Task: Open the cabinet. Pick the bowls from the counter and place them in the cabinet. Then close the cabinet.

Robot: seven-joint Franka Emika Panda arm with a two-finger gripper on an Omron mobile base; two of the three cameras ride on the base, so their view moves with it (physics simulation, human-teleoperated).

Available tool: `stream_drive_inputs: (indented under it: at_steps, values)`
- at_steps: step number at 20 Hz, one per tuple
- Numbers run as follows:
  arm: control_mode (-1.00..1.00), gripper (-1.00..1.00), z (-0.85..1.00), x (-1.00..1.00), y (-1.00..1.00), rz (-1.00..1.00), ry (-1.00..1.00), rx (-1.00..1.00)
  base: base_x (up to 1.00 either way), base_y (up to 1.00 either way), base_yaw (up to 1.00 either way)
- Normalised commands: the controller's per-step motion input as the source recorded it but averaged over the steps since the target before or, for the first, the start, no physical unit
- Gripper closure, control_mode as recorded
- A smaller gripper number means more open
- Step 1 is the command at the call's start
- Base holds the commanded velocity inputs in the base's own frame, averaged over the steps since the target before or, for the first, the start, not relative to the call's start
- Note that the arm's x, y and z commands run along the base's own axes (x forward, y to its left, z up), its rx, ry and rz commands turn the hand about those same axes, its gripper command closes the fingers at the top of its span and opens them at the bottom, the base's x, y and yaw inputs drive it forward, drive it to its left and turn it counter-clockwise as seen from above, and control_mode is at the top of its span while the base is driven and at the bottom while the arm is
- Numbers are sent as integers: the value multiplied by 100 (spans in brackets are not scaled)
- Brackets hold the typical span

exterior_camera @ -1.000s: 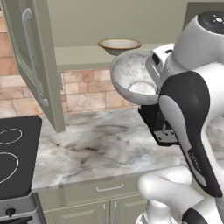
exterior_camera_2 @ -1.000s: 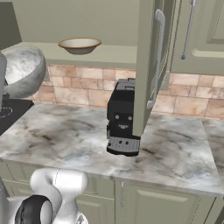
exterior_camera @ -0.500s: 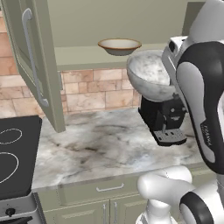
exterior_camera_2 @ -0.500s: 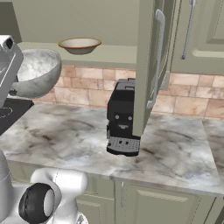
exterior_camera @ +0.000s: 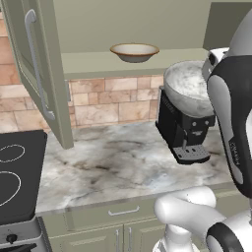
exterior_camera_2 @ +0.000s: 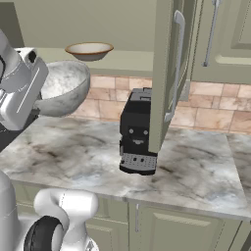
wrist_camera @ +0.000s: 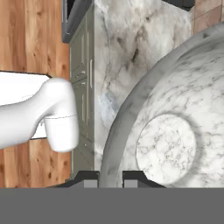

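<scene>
- The gripper [wrist_camera: 109,177] pinches the rim of the speckled grey-white bowl [exterior_camera: 189,88], its fingers pressed onto the edge
- That bowl hangs tilted in the air above the counter [exterior_camera: 123,162], in front of the black coffee machine [exterior_camera_2: 137,135]
- The tan bowl [exterior_camera: 134,51] sits on the shelf of the cabinet [exterior_camera: 34,74], whose doors stand open

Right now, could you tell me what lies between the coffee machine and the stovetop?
Only bare marble counter lies between the coffee machine and the stovetop, as the left base view shows.
</scene>
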Motion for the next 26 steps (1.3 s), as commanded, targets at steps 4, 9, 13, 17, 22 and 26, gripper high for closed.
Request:
stream_drive_inputs:
  at_steps: [4, 9, 13, 17, 22, 26]
  values:
    - [-100, 100, -77, 0, -35, 0, -28, -17, 0, 0, 0]
    - [-100, 100, -14, 0, -24, 0, -13, -8, 0, 0, 0]
    - [-100, 100, 32, 0, -19, -1, 0, 0, 0, 0, 0]
    - [-100, 100, 44, 0, -14, -2, 2, 0, 0, 0, 0]
    - [-100, 100, 50, 0, -6, -2, 10, 1, 0, 0, 0]
    - [-100, 100, 19, 5, -2, -2, 16, 2, 0, 0, 0]
